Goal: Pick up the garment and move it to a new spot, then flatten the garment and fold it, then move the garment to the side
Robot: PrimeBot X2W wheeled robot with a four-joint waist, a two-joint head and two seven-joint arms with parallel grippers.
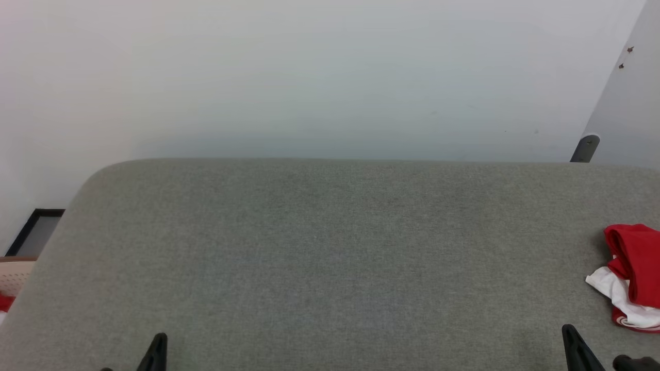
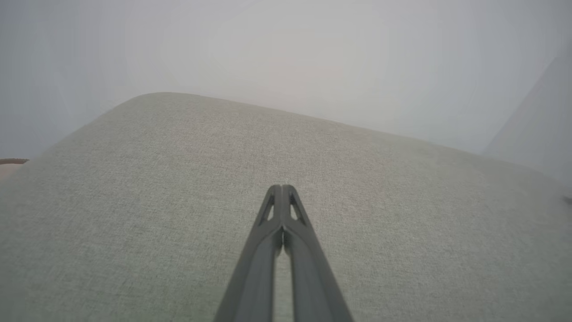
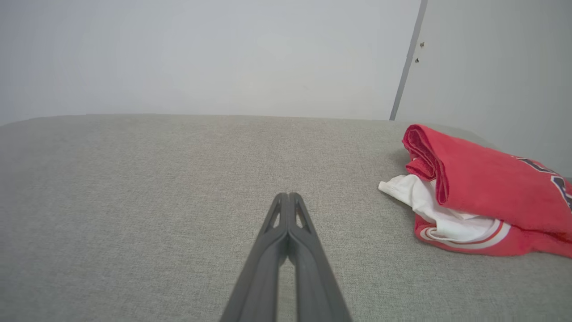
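Grey woven fabric covers the broad padded surface (image 1: 330, 247) over which both arms are held low, their dark fingers pointing away from the robot toward the pale wall (image 1: 330, 77). The left gripper (image 2: 282, 190) sits near the front left of the surface. In its wrist view the two fingers run up side by side and meet at the tips, pressed together with nothing between them. The right gripper (image 3: 288, 197) is posed the same way near the front right, its fingers likewise closed tip to tip and empty. Whether either pair touches the cloth cannot be told. In the head view the pointed ends of each pair rise from the bottom edge, well apart from one another. The garment (image 3: 482, 188) lies at the far right of the surface, to the right of the right gripper and a little ahead of it, clear of its fingers. It is bundled into a loose heap, with the red body rolled over on top and a white sleeve spilling out to the left beneath it. A band of red-and-white striped trim curves along the lower edge. Some dark, white-outlined lettering shows on the red cloth at the right edge of the right wrist view, too cut off to read
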